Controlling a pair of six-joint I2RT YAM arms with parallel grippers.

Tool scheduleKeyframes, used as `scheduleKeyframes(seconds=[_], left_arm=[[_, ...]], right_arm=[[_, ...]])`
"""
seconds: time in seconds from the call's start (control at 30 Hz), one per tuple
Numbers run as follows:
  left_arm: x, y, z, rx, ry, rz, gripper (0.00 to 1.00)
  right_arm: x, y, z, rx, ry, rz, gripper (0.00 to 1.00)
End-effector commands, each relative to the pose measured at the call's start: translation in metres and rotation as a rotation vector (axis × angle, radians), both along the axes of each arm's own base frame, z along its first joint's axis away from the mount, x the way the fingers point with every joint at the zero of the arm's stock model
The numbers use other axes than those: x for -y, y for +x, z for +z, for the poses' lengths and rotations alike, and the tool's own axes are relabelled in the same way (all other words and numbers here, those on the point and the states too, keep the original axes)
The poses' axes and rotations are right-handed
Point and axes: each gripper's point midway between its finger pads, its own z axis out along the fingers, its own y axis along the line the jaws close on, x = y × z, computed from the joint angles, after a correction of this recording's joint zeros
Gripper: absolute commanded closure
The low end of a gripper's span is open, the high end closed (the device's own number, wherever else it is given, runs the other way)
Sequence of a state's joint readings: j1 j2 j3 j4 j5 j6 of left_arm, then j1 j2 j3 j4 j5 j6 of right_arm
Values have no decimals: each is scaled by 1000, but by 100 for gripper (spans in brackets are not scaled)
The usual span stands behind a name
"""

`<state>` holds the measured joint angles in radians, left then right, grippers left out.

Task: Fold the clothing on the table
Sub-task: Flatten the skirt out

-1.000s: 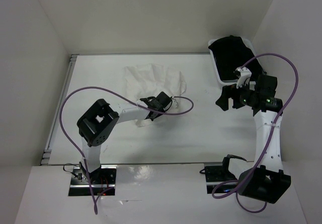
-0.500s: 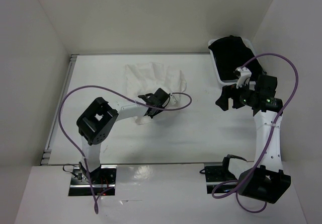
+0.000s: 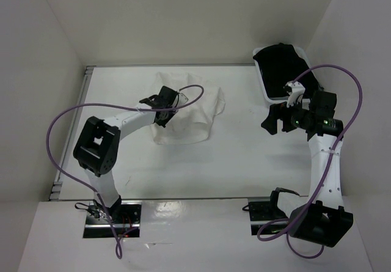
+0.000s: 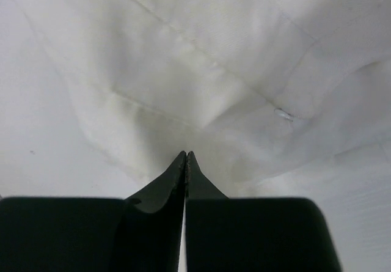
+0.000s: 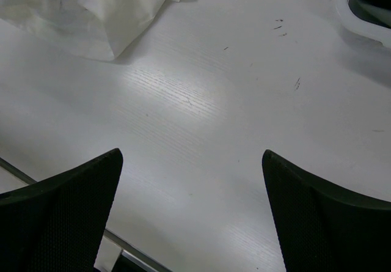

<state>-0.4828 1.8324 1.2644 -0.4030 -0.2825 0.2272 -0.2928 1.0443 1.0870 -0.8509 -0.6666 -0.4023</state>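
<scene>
Now our left end effector [image 4: 186, 162], shut on the skirt [image 3: 195, 122], has pulled it leftward, so folding starts; the right end effector [image 3: 275, 120] is wide.

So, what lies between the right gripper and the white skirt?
Only bare table, as the top view shows; the right gripper and the skirt are apart.

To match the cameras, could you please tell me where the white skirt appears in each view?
Top external: skirt on the far half of the table, left of centre.
Left wrist: fills most of the frame.
Right wrist: upper-left corner.
Shared landmark: white table.
</scene>
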Motion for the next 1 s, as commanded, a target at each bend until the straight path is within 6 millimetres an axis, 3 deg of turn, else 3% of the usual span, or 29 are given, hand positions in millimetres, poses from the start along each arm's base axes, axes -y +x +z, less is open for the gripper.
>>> scheduleKeyframes(seconds=[0.0, 0.03, 0.13, 0.17, 0.27, 0.3, 0.43, 0.47, 0.53, 0.57, 0.63, 0.67, 0.83, 0.87, 0.97], left_arm=[[7, 2, 35, 55, -70, 13, 97], [5, -2, 36, 49, -74, 22, 71], [-5, -11, 38, 46, -79, 44, 47], [-7, -15, 38, 38, -75, 44, 31], [-20, -23, 39, 30, -76, 91, 14], [-25, -21, 39, 34, -76, 116, 9], [-47, -30, 50, 47, -78, 208, 5], [-63, -31, 52, 41, -81, 261, 5], [-72, -27, 74, 62, -185, 308, 3], [-99, -25, 77, 62, -207, 375, 1], [-113, -29, 94, 68, -312, 409, 1], [-137, -28, 101, 88, -348, 467, 1], [-172, -56, 137, 168, -496, 537, 1], [-177, -61, 139, 184, -496, 553, 1], [-191, -80, 143, 233, -513, 591, 1]], right_arm=[[-4, -6, 3, -6, 20, 24, 1], [-9, -8, -1, -25, 17, 48, 1], [-22, -10, -8, -72, -9, 112, 1], [-25, -7, -7, -68, -23, 131, 1], [-41, -2, -16, -138, -73, 202, 1], [-55, -1, -28, -198, -87, 258, 1], [-83, 9, -45, -267, -179, 337, 1], [-85, 16, -45, -261, -220, 330, 1], [-106, 19, -60, -305, -261, 370, 1], [-113, 30, -57, -283, -267, 363, 1], [-134, 38, -67, -308, -278, 376, 1], [-143, 45, -70, -294, -287, 374, 1], [-188, 60, -96, -267, -389, 342, 1], [-199, 59, -110, -289, -392, 355, 1], [-210, 73, -125, -307, -365, 318, 1]])
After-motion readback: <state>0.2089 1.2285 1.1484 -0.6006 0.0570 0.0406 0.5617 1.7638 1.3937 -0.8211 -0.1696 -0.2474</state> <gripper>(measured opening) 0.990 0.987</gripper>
